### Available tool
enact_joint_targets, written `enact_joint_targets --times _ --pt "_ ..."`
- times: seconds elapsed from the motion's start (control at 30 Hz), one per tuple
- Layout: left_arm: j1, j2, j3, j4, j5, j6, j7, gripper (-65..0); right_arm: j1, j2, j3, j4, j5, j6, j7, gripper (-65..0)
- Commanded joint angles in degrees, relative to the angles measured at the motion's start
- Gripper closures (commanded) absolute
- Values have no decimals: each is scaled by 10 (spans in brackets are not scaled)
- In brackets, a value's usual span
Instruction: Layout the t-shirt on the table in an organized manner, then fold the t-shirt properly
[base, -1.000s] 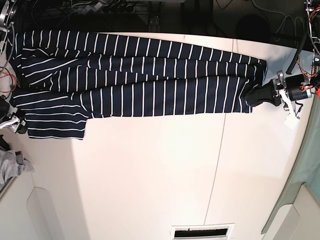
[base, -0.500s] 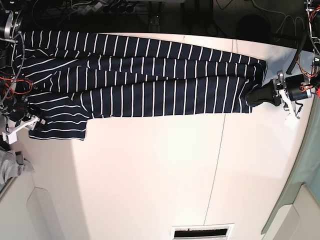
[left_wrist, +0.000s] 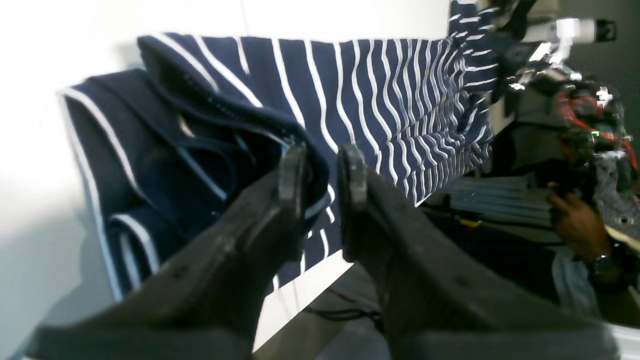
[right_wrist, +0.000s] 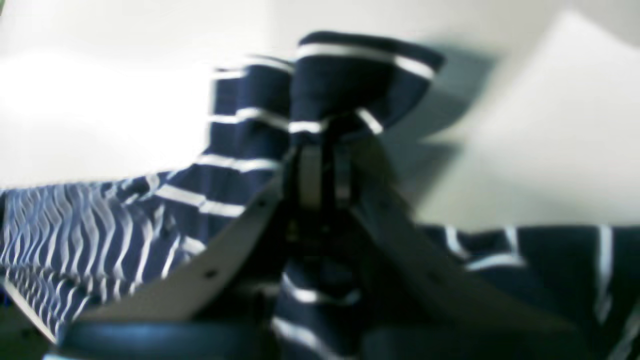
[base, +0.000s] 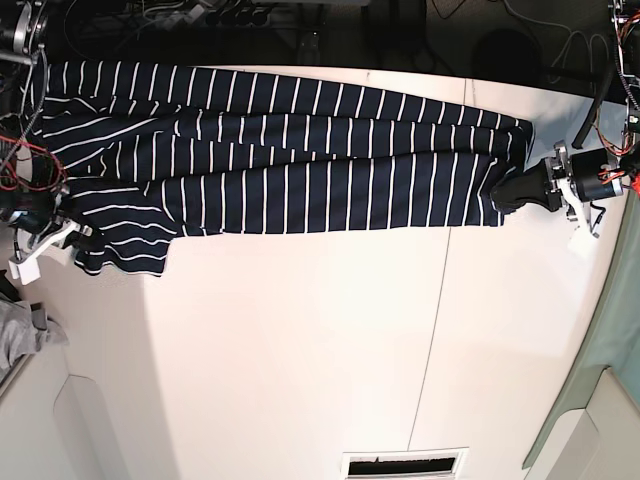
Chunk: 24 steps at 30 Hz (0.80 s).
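On table (base: 300, 350), t-shirt (base: 280, 150) (tool-pinched, both ends)

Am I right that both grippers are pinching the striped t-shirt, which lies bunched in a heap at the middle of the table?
Not quite: the t-shirt is stretched out long between the left gripper and right gripper, along the table's far edge, as the base view shows. Both do pinch it.
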Motion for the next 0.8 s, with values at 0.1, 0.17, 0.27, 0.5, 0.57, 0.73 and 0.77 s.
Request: enact_joint_targets --times 0.1,0.17,0.27,0.5,0.57,0.73,0.77 --pt "-8 -14 -4 8 1 -5 -8 -138 -77 25 53 118 56 8 -22 0" --pt "-8 -14 -4 8 0 -5 -8 -138 -119 24 82 174 76 9 -35 0" --pt "-8 -14 -4 8 0 -5 -8 -138 -177 25 120 249 98 9 -42 0" --pt "-8 -14 -4 8 -1 -5 -8 -138 -273 23 143 332 104 9 -49 0" --pt "-8 -14 -4 8 -1 -5 -8 -138 -290 18 143 332 103 8 -49 0" --pt "-8 -14 -4 8 -1 -5 -8 -138 -323 2 143 332 100 7 -46 0" --pt "-8 -14 -4 8 -2 -5 -8 -138 -326 -1 143 331 98 7 -46 0"
